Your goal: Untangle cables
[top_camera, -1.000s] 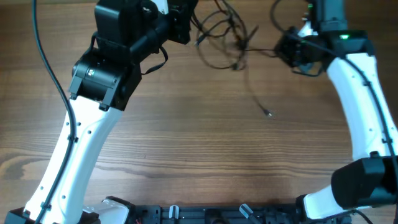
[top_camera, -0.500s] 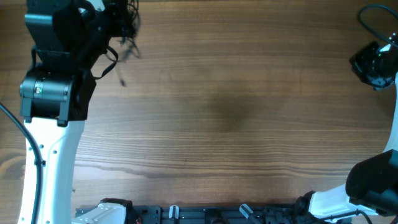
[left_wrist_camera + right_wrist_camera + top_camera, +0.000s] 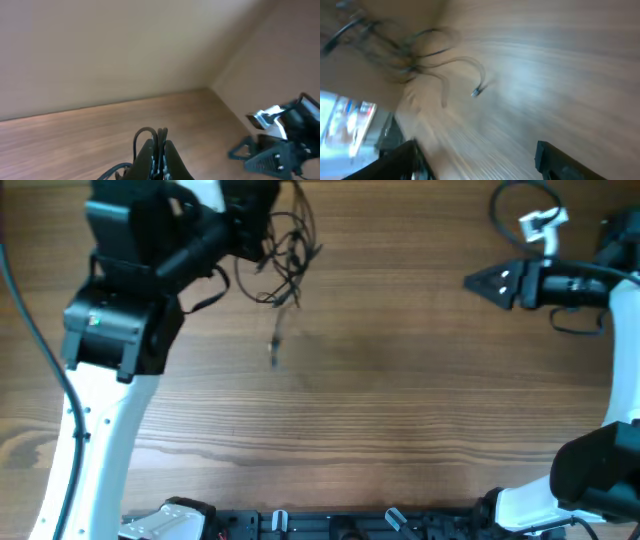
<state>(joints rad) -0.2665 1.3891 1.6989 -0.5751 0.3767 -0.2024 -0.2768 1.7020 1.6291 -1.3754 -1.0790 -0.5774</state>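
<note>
- Two arms work over a wooden tabletop [image 3: 400, 410]: the left arm [image 3: 110, 380] rises along its left side and the right arm [image 3: 600, 290] along its right.
- Left tool [image 3: 262, 228]: it sits at the far left of the tabletop, clamped on the cables [image 3: 282, 248].
- Left wrist view: the left tool's fingers [image 3: 147, 157] lie pressed together, and a loop of the cables [image 3: 142, 134] rises from between them.
- Cables: several thin black wires form one loose tangle of loops, which hangs just right of the left tool, near the far edge.
- One strand leaves the tangle toward the near side and ends in a small plug [image 3: 274, 358]. It is blurred, so it cannot be told whether it touches the tabletop.
- Right tool [image 3: 472, 280]: it is at the far right and points left toward the tangle, well apart from it.
- Right wrist view: the right tool's two fingers [image 3: 402, 160] stand wide apart at the lower corners. The jaws are spread, with only wood between them.
- In the same view the cables [image 3: 400, 55] and the plug [image 3: 476, 92] appear blurred beyond the fingers.
- Left wrist view, lower right: the right tool [image 3: 239, 151] shows across the tabletop.
</note>
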